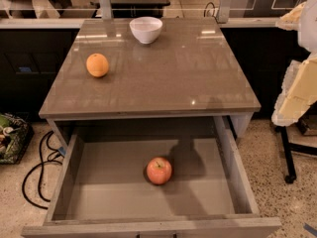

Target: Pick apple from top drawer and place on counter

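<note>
The apple, small and red with a yellowish patch and a short stem, lies on the flat bottom of the open top drawer, slightly right of its middle. The drawer is pulled out towards me under the counter, a glossy grey-brown top. My gripper shows only as a pale, cream-coloured shape at the right edge of the view. It is beyond the counter's right side, well above and to the right of the apple, and touches nothing.
An orange sits on the counter's left part and a white bowl near its far edge. Black cables and a basket lie on the floor at the left. A black stand leg is at the right.
</note>
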`<move>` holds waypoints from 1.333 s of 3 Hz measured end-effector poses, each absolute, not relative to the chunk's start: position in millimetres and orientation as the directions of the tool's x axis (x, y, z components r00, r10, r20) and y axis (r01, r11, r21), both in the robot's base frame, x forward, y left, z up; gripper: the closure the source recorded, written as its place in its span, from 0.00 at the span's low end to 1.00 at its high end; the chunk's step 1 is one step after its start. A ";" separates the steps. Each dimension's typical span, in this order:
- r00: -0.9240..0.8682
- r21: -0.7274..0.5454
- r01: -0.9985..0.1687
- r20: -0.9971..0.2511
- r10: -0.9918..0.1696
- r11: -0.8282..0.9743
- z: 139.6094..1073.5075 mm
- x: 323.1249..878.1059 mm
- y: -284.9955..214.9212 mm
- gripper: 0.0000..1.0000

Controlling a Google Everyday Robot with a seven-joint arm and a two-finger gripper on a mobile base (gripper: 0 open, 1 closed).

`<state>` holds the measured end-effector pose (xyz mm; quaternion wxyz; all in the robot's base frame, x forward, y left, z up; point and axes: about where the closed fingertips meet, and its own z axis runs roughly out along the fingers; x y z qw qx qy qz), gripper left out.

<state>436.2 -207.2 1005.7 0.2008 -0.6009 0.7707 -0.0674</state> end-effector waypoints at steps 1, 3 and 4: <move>-0.197 -0.345 -0.899 -0.229 -0.953 0.269 1005.8 436.2 -207.1 0.00; -0.192 -0.289 -0.905 -0.378 -0.906 0.312 974.1 419.8 -236.3 0.00; -0.159 -0.274 -0.903 -0.502 -0.850 0.330 953.1 405.8 -247.1 0.00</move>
